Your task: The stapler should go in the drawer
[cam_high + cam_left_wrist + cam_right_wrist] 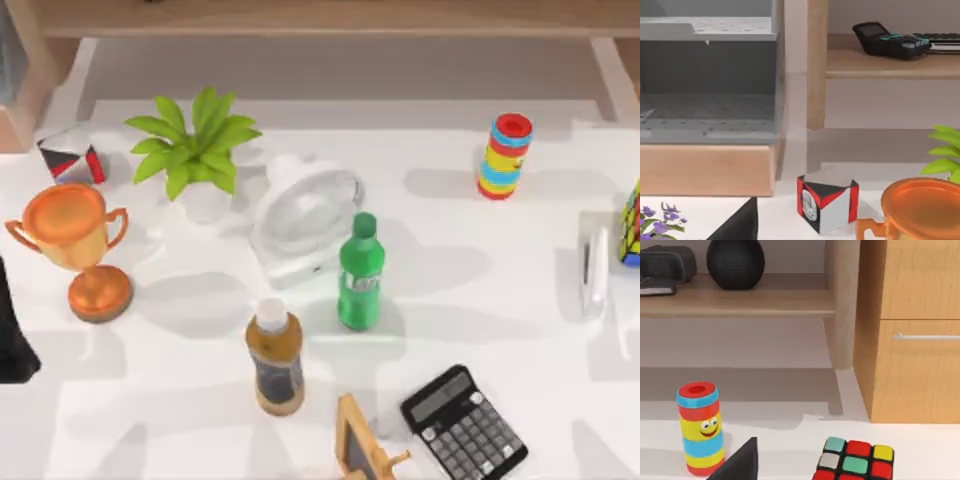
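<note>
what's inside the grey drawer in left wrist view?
The grey drawer stands open; its visible floor looks bare, no stapler inside. The front corner behind its wall is hidden. The stapler lies on the table's right.

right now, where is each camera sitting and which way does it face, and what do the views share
Top view: above the table, looking down on the stapler at the right; a dark piece of the left arm at the left edge.
Left wrist view: low on the left arm, facing the open grey drawer, the red-and-white cube and the orange trophy.
Right wrist view: low on the right arm, facing the wooden cabinet.
Top and right wrist views share the striped toy.
</note>
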`<state>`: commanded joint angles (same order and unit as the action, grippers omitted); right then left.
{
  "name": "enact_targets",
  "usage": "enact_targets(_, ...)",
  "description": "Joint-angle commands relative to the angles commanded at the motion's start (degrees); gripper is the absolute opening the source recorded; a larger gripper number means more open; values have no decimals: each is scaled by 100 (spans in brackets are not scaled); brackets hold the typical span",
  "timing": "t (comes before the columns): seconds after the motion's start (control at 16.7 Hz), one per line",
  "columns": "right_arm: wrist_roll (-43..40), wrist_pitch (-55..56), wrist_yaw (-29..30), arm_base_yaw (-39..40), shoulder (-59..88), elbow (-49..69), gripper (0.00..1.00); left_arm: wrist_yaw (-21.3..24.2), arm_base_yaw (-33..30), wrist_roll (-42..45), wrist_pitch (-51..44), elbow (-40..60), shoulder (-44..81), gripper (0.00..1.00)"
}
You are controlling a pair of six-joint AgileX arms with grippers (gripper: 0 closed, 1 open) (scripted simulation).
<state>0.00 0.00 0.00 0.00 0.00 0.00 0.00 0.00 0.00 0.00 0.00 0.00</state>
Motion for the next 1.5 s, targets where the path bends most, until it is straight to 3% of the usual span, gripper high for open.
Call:
enact_targets(0.3, -251, 240, -111, -80, 353, 217, 100, 0, 0, 0, 0, 0, 0, 100)
enact_targets(0.6, -1407, 1282, -581, -431, 2152, 1159, 100, 0, 0, 0, 0, 0, 0, 100)
enact_targets(1.5, -7520, 5945, -2186, -2219, 11599, 5405, 100, 0, 0, 0, 0, 0, 0, 100)
